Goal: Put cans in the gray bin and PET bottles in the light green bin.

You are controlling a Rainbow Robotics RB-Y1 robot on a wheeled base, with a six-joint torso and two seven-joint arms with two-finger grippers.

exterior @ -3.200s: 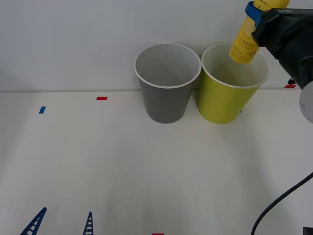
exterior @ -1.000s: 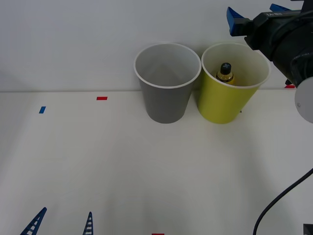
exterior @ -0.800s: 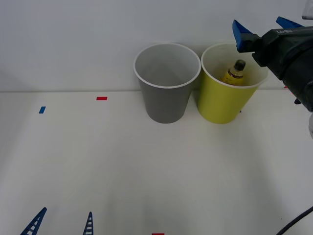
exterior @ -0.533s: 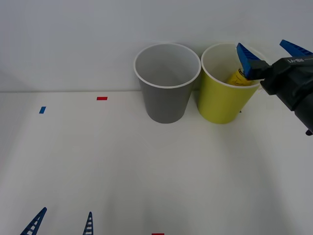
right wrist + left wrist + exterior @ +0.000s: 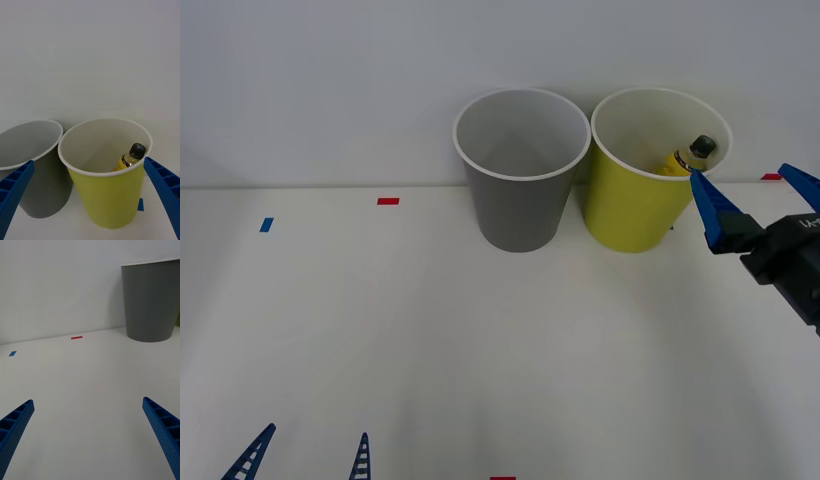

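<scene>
Pulled back and down from above the light green bin [image 5: 642, 205] since the earlier frame: right gripper [image 5: 758, 205], spread wide, holding nothing. Inside that bin, leaning on its wall, black cap up: the PET bottle [image 5: 131, 157]. Gray bin [image 5: 522, 170] just beside. Best retreating clear of both rims. Left gripper [image 5: 305, 455] open, low, near the table's front edge.

My right gripper [image 5: 758, 195] hangs empty, fingers spread wide, over the table's far right edge. My left gripper [image 5: 305, 452] waits open at the near-left edge.
</scene>
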